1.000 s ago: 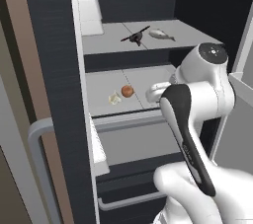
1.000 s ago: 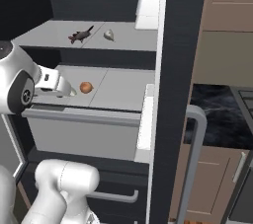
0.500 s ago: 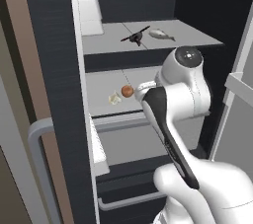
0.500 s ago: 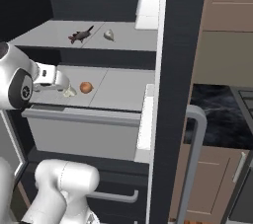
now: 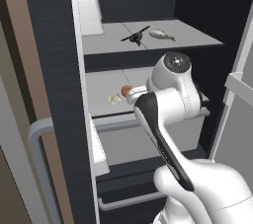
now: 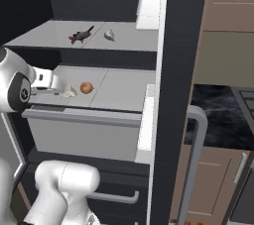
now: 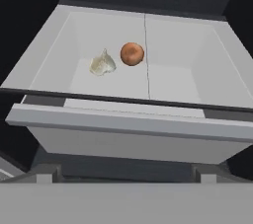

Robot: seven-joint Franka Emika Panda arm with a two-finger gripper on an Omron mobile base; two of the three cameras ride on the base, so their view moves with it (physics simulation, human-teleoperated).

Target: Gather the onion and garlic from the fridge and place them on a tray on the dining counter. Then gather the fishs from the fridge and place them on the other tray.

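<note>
Onion (image 7: 132, 54) sits on the pale middle shelf of the fridge (image 5: 49, 60), just beside the garlic (image 7: 103, 64); in the hand view they look near touching, but you can't confirm contact. Both lie left of the shelf's centre seam. Nothing is on any tray yet, so you're at the very first pick.

Your gripper's tips aren't clear in any view; going by the wide-open setting, the jaws stand fully apart and hold nothing. The hand camera looks down and forward over the shelf lip, which reads as an approach pose lined up for the onion and garlic, likely kept outside the shelf front so the wrist clears the lip before you reach in.

Orientation: the onion is a round ball, no long axis to speak of, so any jaw angle works. The garlic is lumpier, with a small pointed tip facing up and away in the hand view.

On the shelf above, one silver fish (image 5: 162, 34) lies flat, long axis roughly across the shelf; which end is the tail is too small to tell. A dark fish-like shape (image 5: 134, 36) lies near it, long axis slanted; you can't be sure it's the second fish.

Watch the tight gap between onion and garlic when you close.
</note>
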